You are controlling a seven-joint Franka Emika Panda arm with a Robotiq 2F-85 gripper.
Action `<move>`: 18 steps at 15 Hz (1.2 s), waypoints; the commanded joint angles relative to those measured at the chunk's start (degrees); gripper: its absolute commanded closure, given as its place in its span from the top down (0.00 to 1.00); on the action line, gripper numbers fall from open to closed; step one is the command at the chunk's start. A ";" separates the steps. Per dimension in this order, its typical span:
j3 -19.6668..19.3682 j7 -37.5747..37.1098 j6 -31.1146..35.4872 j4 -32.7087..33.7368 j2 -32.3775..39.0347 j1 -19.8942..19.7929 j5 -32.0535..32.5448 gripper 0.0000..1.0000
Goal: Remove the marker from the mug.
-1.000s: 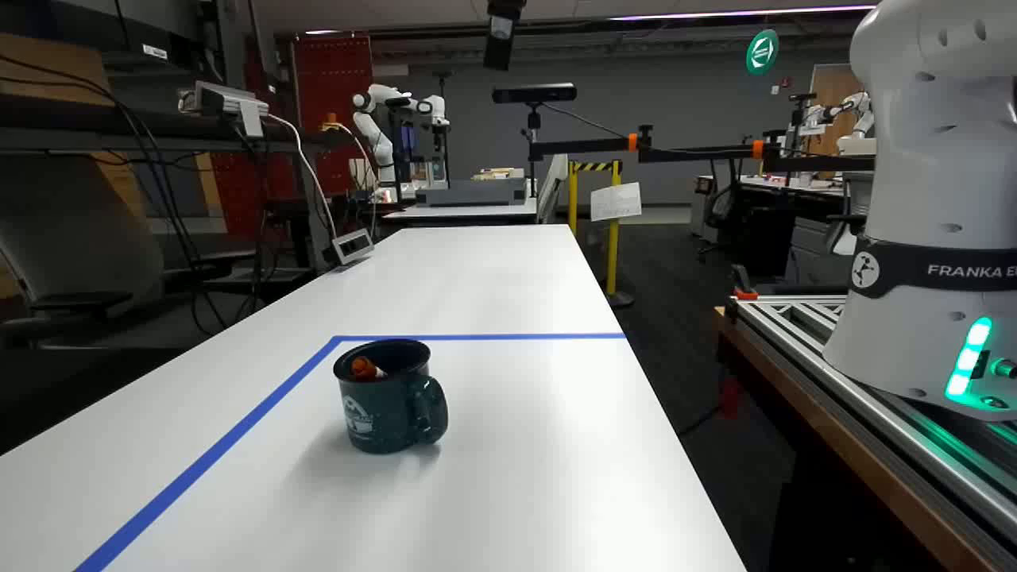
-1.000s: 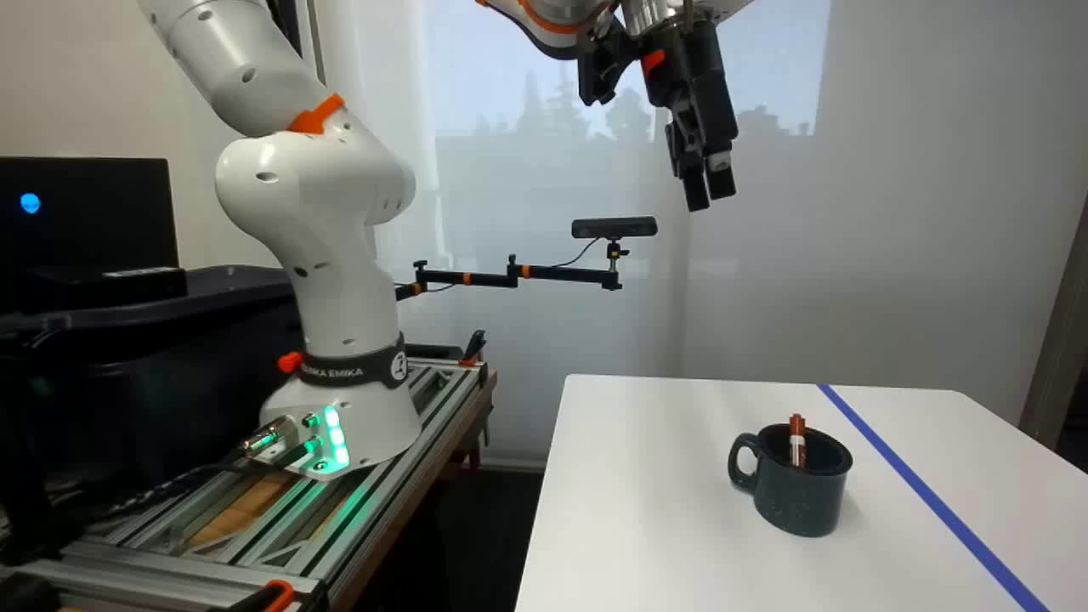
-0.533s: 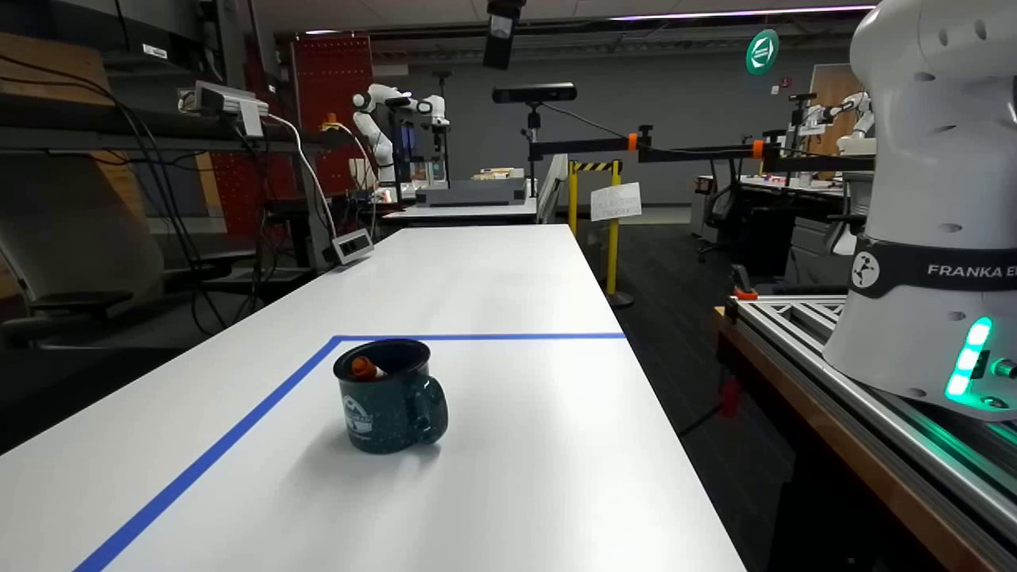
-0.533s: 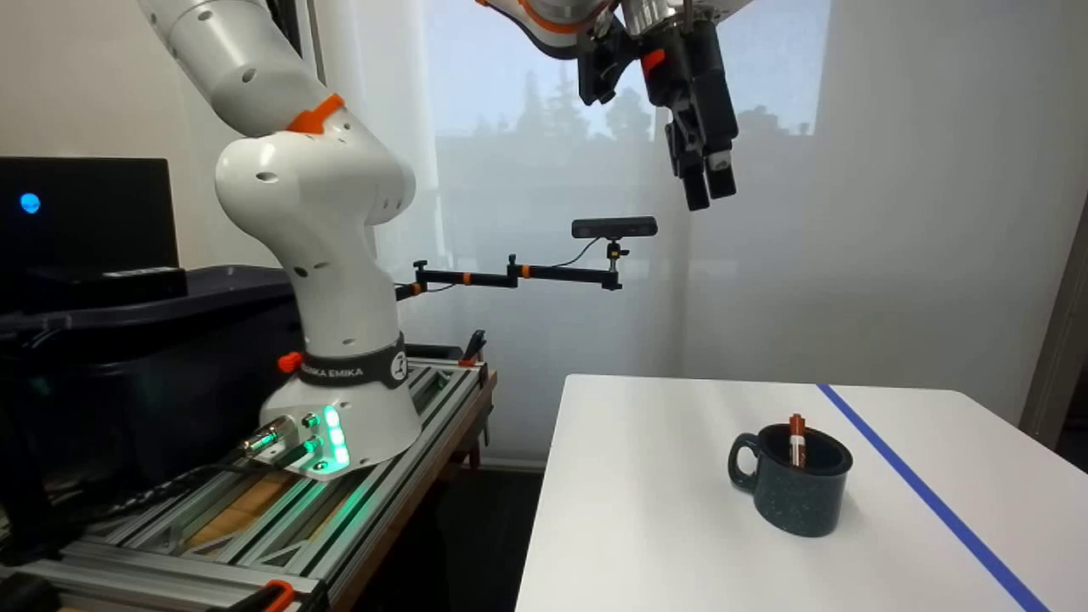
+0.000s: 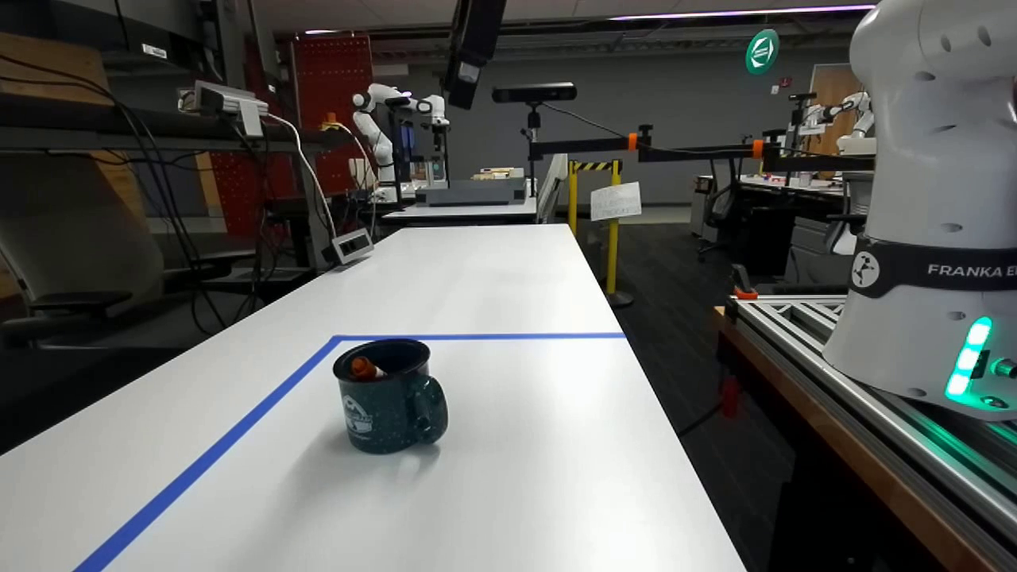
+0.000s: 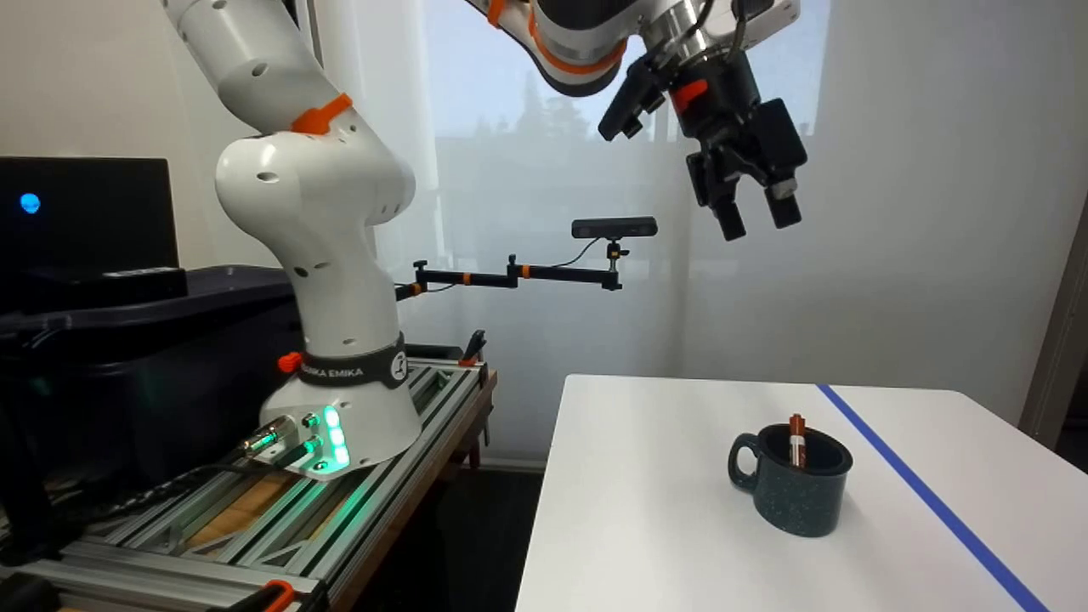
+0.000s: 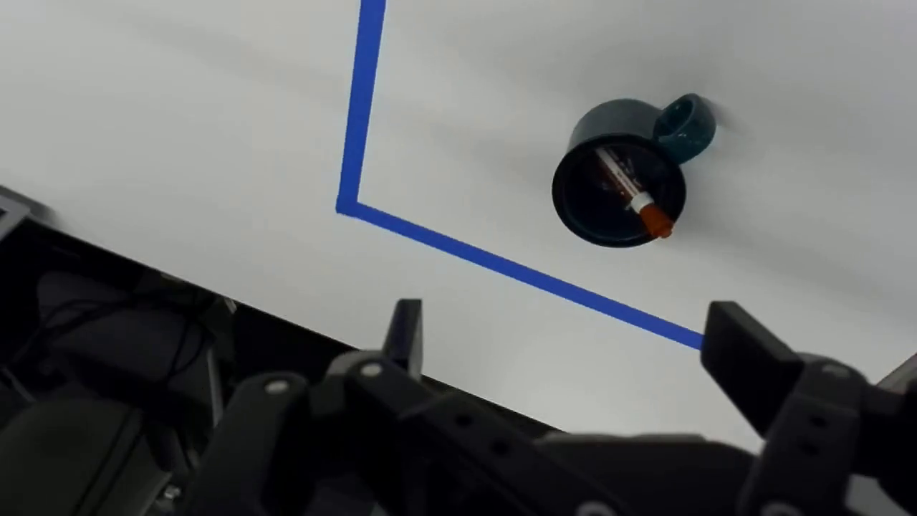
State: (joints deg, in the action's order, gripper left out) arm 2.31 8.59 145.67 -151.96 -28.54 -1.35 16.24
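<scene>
Can count one mug (image 6: 799,503), one marker (image 6: 797,449) inside it, one white table (image 6: 654,493) beneath, two runs of blue tape (image 7: 361,107) meeting at one corner, and one gripper (image 6: 756,218) with two fingers (image 7: 749,369). Compared with half a second ago, can find the gripper lower and further right in an exterior view, with a wider gap between the fingers; whether by spreading or by turning, cannot tell. Same spot as before for mug and marker. With jaws wide apart in the wrist view, holds nothing. Must look beyond them, on the far side, for the marker: tilted in the mug with its orange end up, nearer the right finger than the left.
</scene>
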 commanded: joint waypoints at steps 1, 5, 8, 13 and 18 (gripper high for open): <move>-6.15 12.89 10.53 0.92 8.40 2.99 -0.74 1.00; -12.97 29.44 20.12 1.60 17.01 9.77 -7.71 1.00; -21.08 42.41 23.19 1.50 20.12 21.58 -17.75 1.00; -29.76 63.27 19.28 3.82 21.86 33.49 -35.76 1.00; -36.40 84.33 12.71 8.82 26.17 36.30 -50.21 1.00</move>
State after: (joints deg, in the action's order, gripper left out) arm -30.48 81.69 162.62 -147.22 -5.88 33.20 -26.22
